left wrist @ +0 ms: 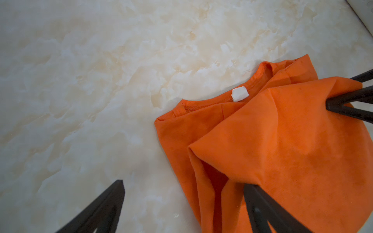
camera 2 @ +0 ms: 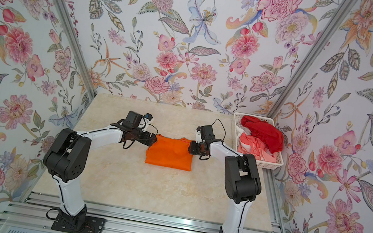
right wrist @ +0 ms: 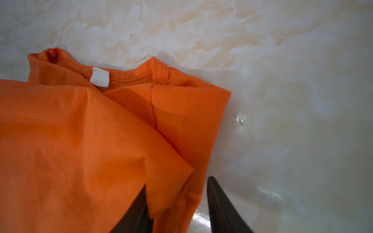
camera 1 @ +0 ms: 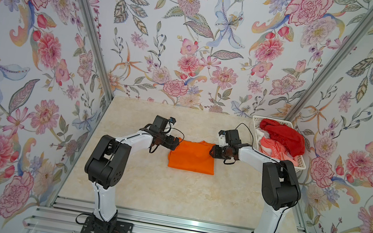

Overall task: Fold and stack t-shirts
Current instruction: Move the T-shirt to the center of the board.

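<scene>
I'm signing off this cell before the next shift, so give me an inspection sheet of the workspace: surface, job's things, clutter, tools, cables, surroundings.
Surface: marble-look table, no spills seen.
Job's things: orange t-shirt folded at the centre, white neck label showing; red t-shirt and coral-pink-and-white t-shirt bundled in the white basket at the far right corner.
Clutter: nothing seen.
Tools: left tool open at the orange shirt's edge; right tool part open, the shirt's opposite edge between its jaws.
Cables: black cables loop at both wrists; wires at the bases.
Surroundings: floral walls; aluminium rails in front.
</scene>
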Robot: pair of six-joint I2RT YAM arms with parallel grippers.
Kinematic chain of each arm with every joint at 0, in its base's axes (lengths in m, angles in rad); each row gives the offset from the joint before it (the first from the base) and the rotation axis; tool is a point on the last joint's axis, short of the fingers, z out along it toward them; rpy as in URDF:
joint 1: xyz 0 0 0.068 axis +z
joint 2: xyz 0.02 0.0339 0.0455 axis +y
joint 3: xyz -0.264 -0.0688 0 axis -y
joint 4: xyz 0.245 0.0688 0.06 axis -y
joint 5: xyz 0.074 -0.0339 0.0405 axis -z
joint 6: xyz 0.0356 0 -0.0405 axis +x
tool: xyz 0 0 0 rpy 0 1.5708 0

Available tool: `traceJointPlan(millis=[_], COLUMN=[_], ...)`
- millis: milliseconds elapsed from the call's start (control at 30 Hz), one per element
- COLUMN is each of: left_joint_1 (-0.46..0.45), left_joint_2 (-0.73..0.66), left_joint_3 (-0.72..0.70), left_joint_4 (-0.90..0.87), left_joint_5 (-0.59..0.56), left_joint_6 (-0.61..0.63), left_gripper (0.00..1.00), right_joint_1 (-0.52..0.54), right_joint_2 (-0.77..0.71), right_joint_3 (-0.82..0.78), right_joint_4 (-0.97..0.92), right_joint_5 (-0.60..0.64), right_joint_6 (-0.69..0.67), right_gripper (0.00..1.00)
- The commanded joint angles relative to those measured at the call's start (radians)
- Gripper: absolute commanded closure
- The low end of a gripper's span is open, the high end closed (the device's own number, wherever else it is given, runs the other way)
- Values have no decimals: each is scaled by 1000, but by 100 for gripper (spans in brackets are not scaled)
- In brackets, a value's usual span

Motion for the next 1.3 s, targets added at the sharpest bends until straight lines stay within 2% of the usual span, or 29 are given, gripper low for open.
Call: traceJointPlan(millis=[0,33,133,300,400,500,833,933,1033,1133,1267], left_joint_1=[-1,-2,-12,-26,-26,-25,-17,-19,-18,-21,-44], left_joint_2=[49,60,78,79,87,103,202,195,184,153,33], left_joint_3=[53,65,72,55,55,56,132,144,157,149,100], left_joint_4=[27,32,70,137,148,158,158,158,159,158,157], left_joint_5=[58,66,36,-45,-86,-149,-323,-316,-316,-320,-240], left_joint_6=[4,-1,-22,-57,-77,-96,-160,-158,-157,-164,-138], left_gripper=[19,27,34,38,38,38,37,37,35,33,32], right_joint_1=[6,5,5,6,4,-1,-42,-42,-47,-50,-49], right_joint_2=[22,22,22,-1,-39,-50,100,105,143,208,108], right_joint_3=[48,50,52,38,3,6,165,170,241,344,234], right_joint_4=[-9,-3,19,60,115,129,34,66,11,-86,43], right_joint_5=[-9,-6,4,19,38,62,155,126,138,180,261], right_joint_6=[-9,-10,-13,-9,-2,1,51,46,44,27,20], right_gripper=[64,72,83,94,96,96,94,93,77,71,69])
